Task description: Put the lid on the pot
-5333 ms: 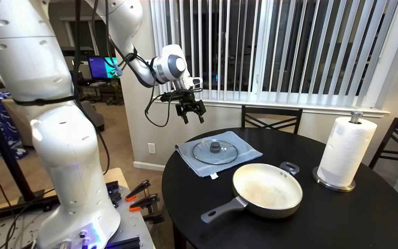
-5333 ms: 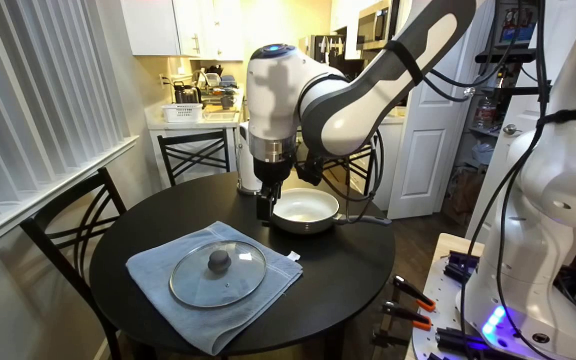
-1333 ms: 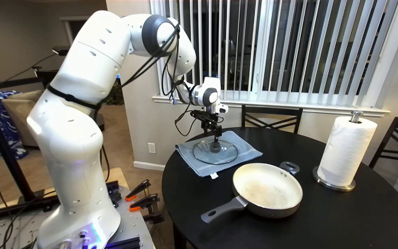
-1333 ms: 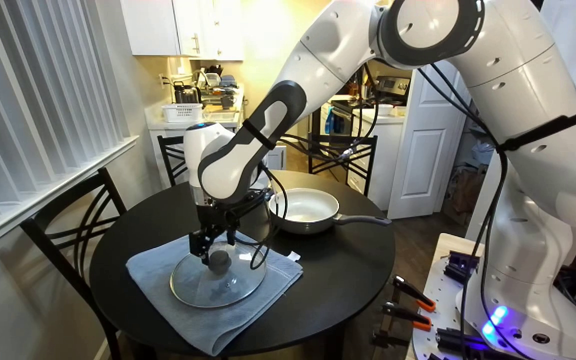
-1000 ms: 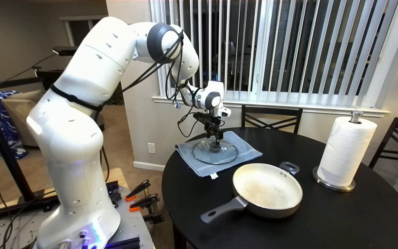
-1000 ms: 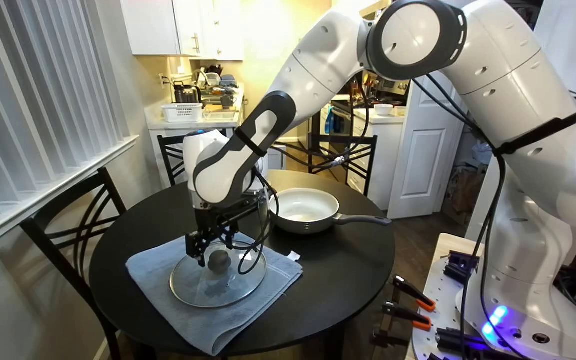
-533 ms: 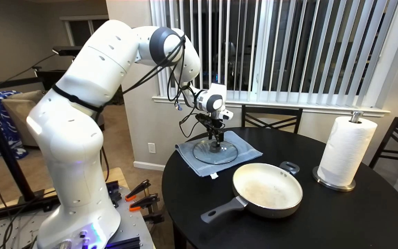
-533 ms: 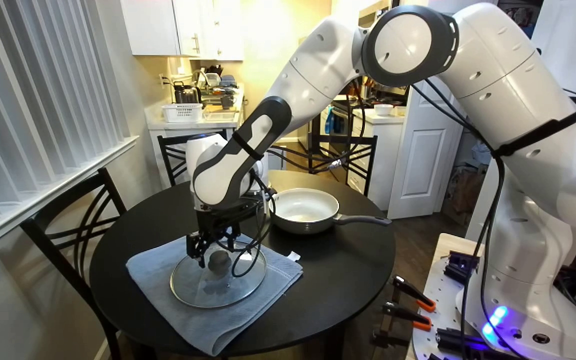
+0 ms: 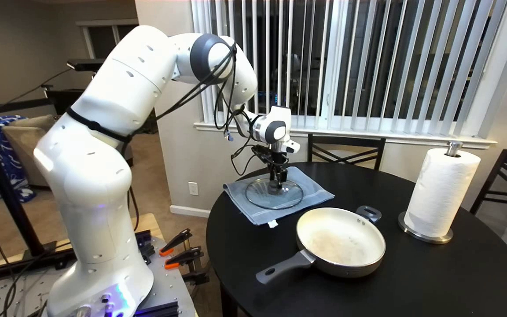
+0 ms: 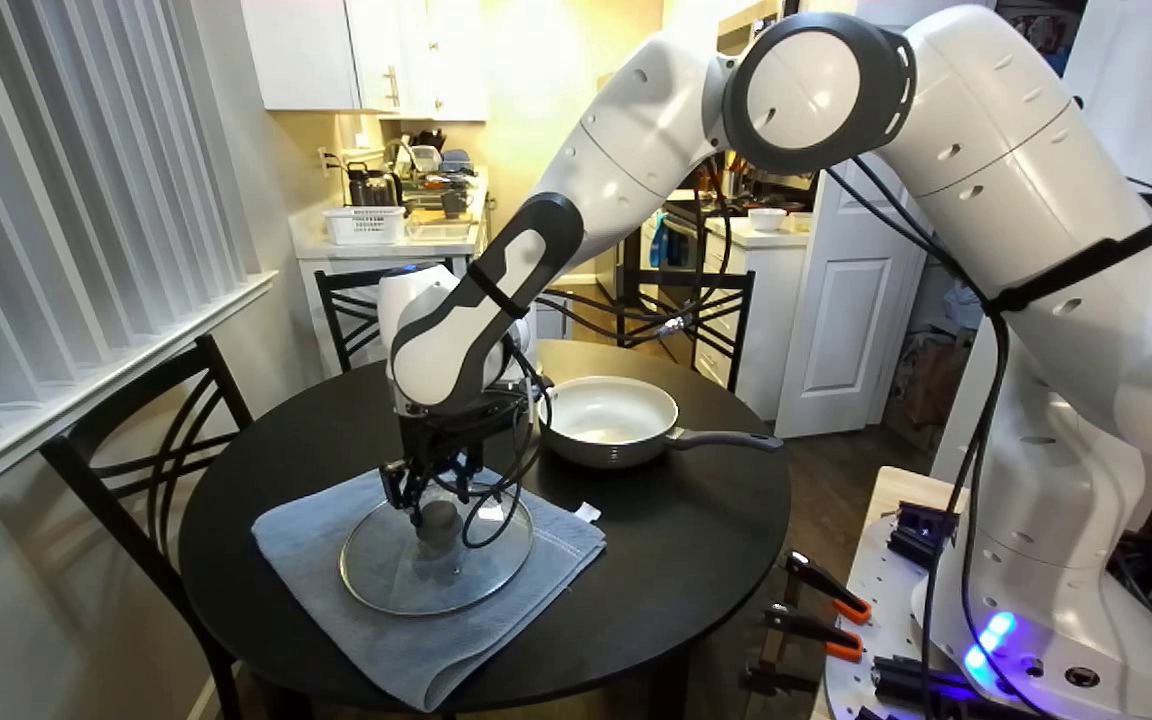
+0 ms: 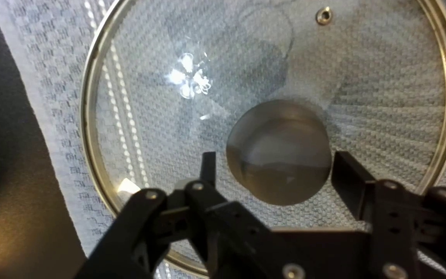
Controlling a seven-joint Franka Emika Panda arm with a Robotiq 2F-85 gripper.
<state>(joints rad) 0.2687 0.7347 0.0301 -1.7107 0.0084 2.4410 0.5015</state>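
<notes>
The tool (image 11: 275, 167) points down over the knob (image 11: 281, 151) of the lid (image 10: 434, 562), its fingers (image 11: 208, 169) parted, one on either side of the knob. In the wrist view a gap shows between the knob and the finger at the picture's left; the finger at the right stands right at the knob's edge, and whether it touches cannot be told. The lid is clear glass with a thin metal rim and a small metal-ringed vent hole (image 11: 324, 16); light glints on the glass. It lies flat on a folded grey-blue cloth (image 10: 306, 535), whose white tag (image 9: 273, 224) sticks out past one edge.

The cloth rests on a round black table (image 9: 416, 281). Near the cloth, on the same table, stands the pot (image 9: 341, 237), a shallow pan with its cream inside facing up, a long grey handle (image 9: 284, 267) at one side and a short loop handle (image 9: 369, 214) roughly opposite.

Farther from the tool, a white paper-towel roll (image 9: 442, 193) stands upright on a metal-based holder (image 9: 425, 234). Dark chairs (image 9: 346, 143) stand by the table. Clamps with orange tips (image 9: 172, 265) sit at the edge of the grey plate (image 9: 165, 286) under the white arm (image 9: 86, 193).
</notes>
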